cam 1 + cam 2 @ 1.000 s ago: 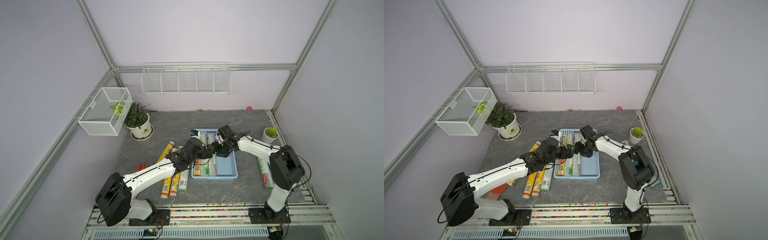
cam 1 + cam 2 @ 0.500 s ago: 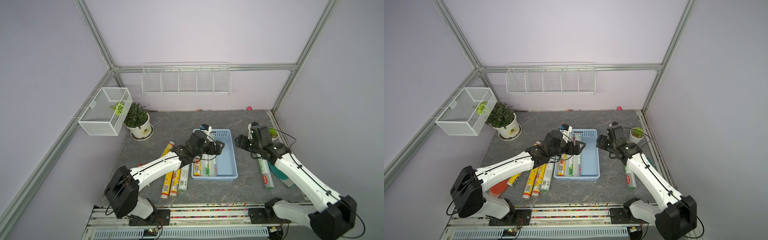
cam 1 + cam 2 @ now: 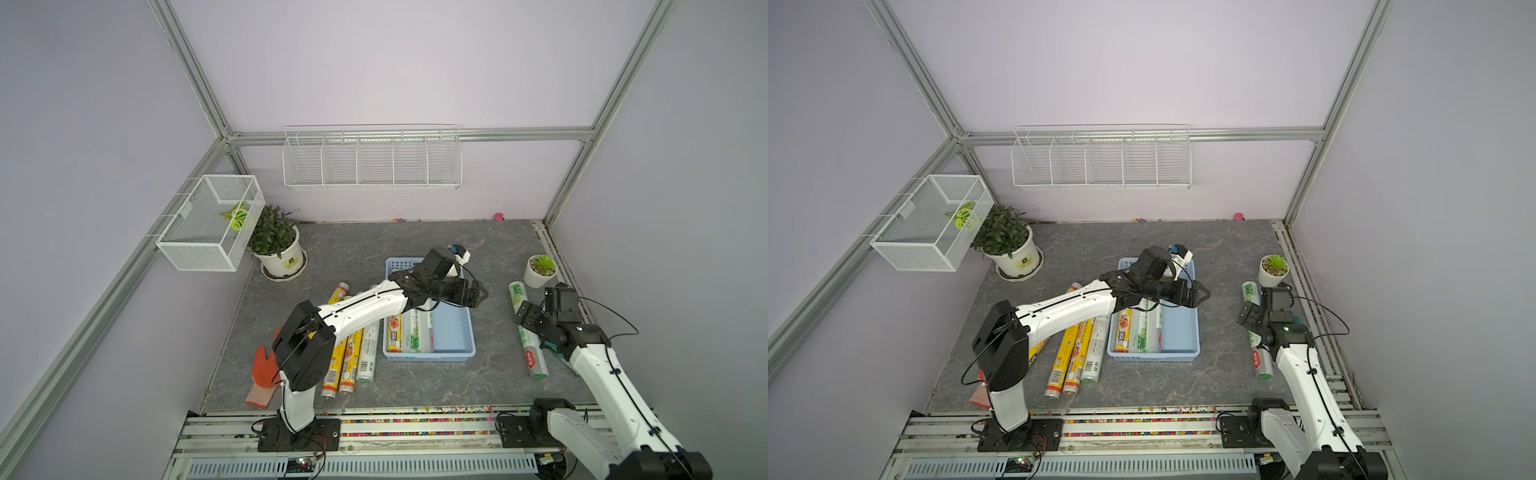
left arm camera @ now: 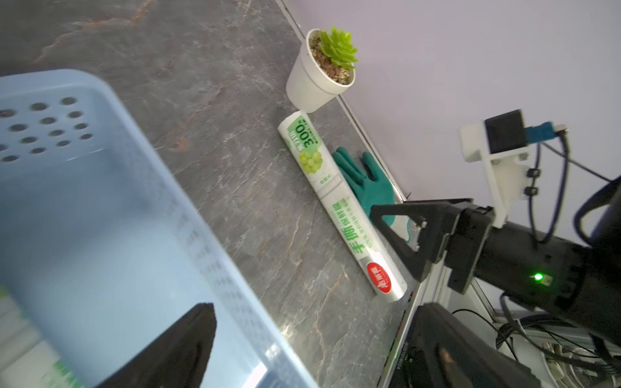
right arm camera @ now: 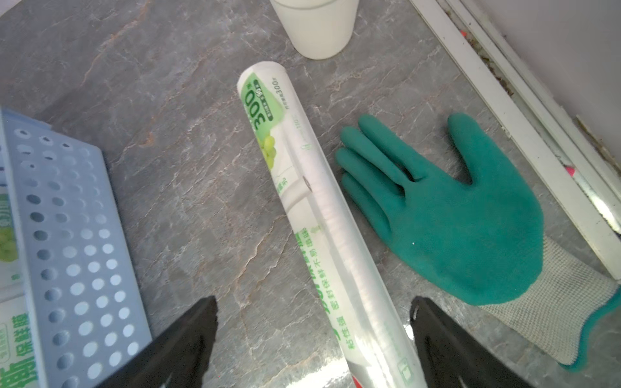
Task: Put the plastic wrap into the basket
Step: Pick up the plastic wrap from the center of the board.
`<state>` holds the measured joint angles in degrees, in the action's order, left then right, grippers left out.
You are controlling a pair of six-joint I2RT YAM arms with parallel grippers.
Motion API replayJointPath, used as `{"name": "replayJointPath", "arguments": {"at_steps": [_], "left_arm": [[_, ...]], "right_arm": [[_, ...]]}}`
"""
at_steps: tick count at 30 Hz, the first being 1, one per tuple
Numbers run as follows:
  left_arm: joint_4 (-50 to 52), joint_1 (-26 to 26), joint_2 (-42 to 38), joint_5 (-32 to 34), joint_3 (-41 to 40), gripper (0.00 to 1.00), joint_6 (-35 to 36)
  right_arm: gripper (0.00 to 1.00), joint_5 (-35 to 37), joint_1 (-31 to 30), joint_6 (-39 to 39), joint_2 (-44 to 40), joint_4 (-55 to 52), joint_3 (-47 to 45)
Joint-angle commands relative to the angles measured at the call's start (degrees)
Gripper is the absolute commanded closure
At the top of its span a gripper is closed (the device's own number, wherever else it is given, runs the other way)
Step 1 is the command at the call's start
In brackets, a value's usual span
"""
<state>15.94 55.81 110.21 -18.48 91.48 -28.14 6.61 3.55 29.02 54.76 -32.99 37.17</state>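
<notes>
Fingers [image 5: 188, 336] of the right gripper [image 5: 312, 304] stand apart astride the white-green roll [image 5: 302, 201], right of the basket [image 5: 77, 252], beside a green glove [image 5: 453, 218]. A skewed pinch could squirt it away or snag the glove; the left gripper [image 3: 473, 293], agape, crowds the basket.

At the table's three o'clock, the translucent white plastic-wrap roll [image 5: 319, 218] is glossy film. The green rubber-coated glove [image 5: 453, 218] looks matt, its cuff knit cloth. The light-blue perforated basket [image 5: 77, 255] is smooth plastic. The grey stone-veined tabletop [image 5: 201, 168] is matt.
</notes>
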Motion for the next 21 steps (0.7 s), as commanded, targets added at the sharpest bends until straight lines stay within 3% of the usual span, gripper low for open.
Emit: {"name": "replayJointPath", "arguments": {"at_steps": [1,6,12,21], "left_arm": [[8.45,1.8,5.41,-0.28,8.41,0.0,1.78],[12.68,3.05,9.49,-0.42,15.0,0.0,2.64],[12.53,3.38,10.37,-2.05,15.52,0.0,3.41],[12.61,3.43,11.08,-4.67,16.45,0.0,4.93]], "right_arm": [[0.08,-8.62,3.34,-1.5,3.4,4.39,-1.07],[0.16,-7.33,6.07,-3.71,9.18,1.78,2.86],[0.24,-14.57,8.88,-4.06,14.79,4.08,4.69],[0.31,-17.03,8.93,-7.09,27.06,0.84,10.97]]}}
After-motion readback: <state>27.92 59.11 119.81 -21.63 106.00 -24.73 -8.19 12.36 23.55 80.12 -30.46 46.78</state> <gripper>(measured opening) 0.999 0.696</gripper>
